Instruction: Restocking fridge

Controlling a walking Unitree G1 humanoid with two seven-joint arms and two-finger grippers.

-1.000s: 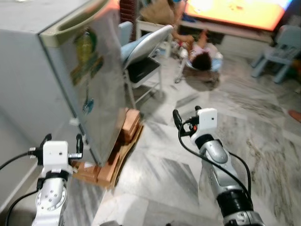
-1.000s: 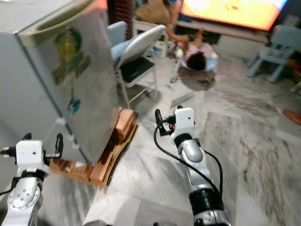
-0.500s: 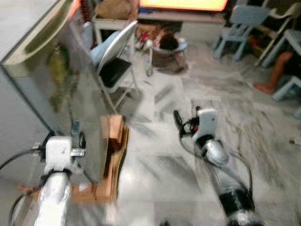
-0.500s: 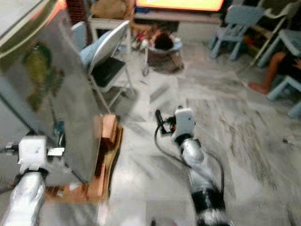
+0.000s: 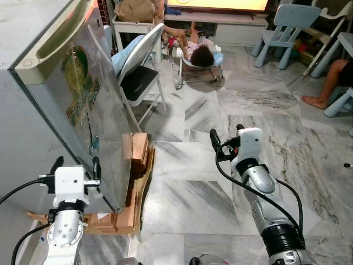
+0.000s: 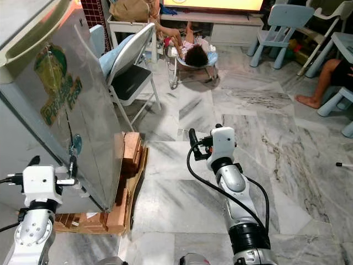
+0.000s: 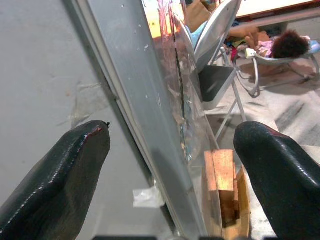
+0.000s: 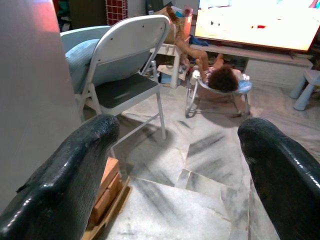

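Note:
A grey fridge (image 5: 83, 105) with stickers on its shiny door stands at the left, raised on wooden blocks (image 5: 135, 176); its door looks shut. My left gripper (image 5: 76, 164) is open, low beside the fridge's near bottom corner. In the left wrist view the fridge's front edge (image 7: 150, 130) runs between the two black fingers (image 7: 55, 185), not touching them. My right gripper (image 5: 227, 135) is open and empty, held over the marble floor to the right of the fridge, and its wrist view looks toward a folding chair (image 8: 120, 65).
A white folding chair (image 5: 140, 66) stands just beyond the fridge. A person lies in a low bouncer (image 5: 201, 52) behind it. Blue child chairs (image 5: 287, 22) and a person's leg (image 5: 328, 77) are at the far right. A bright screen (image 5: 220, 4) is at the back.
The camera has swung and the blur is gone, so the room beyond shows more to the right. Both arms have moved a little with their grippers open.

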